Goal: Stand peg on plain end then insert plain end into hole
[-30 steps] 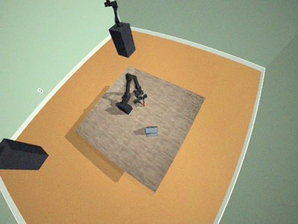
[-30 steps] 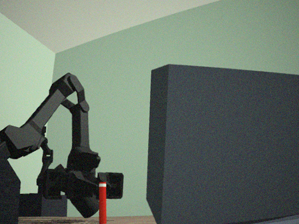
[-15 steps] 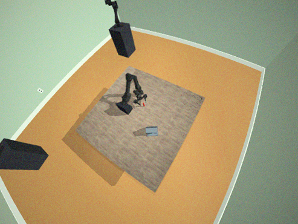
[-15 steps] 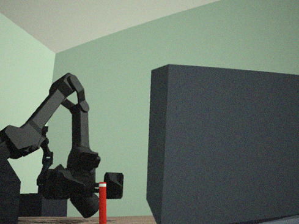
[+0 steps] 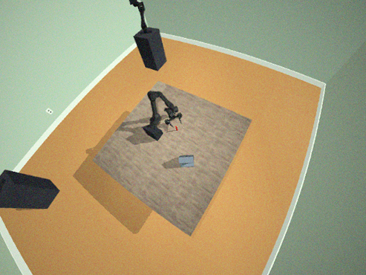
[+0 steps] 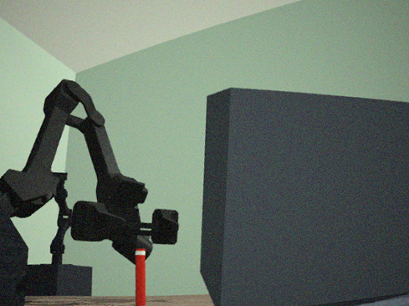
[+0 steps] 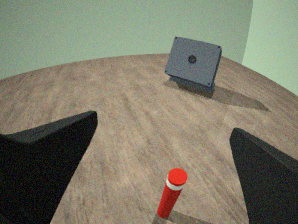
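The red peg (image 5: 177, 128) (image 6: 140, 281) (image 7: 169, 201) stands upright on the table (image 5: 203, 127) (image 7: 125, 90), with its white band near the top and its plain end down. My gripper (image 5: 176, 124) (image 7: 165, 127) is wide open and empty. Its fingers are spread to either side of the peg in the wrist view and do not touch it; in the exterior view most of the gripper is higher than the peg. The grey-blue sloped panel (image 5: 186, 160) (image 6: 318, 198) (image 7: 180, 67) stands farther out. Its dark round hole (image 7: 192, 59) shows in the wrist view; the exterior view shows only the back.
The arm's base (image 5: 153, 132) is at the table's left side in the top view. Two dark pedestals (image 5: 151, 52) (image 5: 25, 191) with other arms stand on the orange floor (image 5: 98, 258), off the table. The panel casts a shadow beside it.
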`<state>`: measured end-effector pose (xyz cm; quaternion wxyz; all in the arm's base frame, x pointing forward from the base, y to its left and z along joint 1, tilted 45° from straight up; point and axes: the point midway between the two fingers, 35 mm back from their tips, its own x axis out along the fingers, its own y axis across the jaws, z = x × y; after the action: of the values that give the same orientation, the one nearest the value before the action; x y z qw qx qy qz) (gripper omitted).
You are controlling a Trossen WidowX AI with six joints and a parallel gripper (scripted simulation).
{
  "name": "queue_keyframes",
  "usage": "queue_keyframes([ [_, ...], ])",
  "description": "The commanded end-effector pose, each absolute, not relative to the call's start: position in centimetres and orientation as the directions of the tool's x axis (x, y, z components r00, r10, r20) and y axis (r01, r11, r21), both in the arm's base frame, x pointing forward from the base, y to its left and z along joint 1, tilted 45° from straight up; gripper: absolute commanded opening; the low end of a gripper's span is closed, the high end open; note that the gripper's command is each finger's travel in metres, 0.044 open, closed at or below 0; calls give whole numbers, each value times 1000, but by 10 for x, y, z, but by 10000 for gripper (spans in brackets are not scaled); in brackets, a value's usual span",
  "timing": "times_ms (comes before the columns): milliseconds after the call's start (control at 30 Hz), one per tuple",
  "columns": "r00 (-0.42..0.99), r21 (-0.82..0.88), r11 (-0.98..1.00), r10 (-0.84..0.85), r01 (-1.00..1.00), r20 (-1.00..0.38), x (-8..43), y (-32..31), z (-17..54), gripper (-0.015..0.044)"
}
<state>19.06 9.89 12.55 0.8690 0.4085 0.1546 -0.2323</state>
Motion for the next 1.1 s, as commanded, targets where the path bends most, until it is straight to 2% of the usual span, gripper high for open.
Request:
queue_keyframes([
  [0, 842, 640, 553, -271, 533, -467, 191, 75, 152, 440],
  [267, 858, 650, 565, -269, 508, -437, 175, 17, 196, 440],
  [467, 854, 636, 576, -269, 514, -447, 173, 12, 196, 440],
  [733, 750, 454, 665, -249, 593, -613, 175, 18, 174, 440],
  [1067, 551, 244, 747, -191, 618, -812, 172, 25, 145, 440],
])
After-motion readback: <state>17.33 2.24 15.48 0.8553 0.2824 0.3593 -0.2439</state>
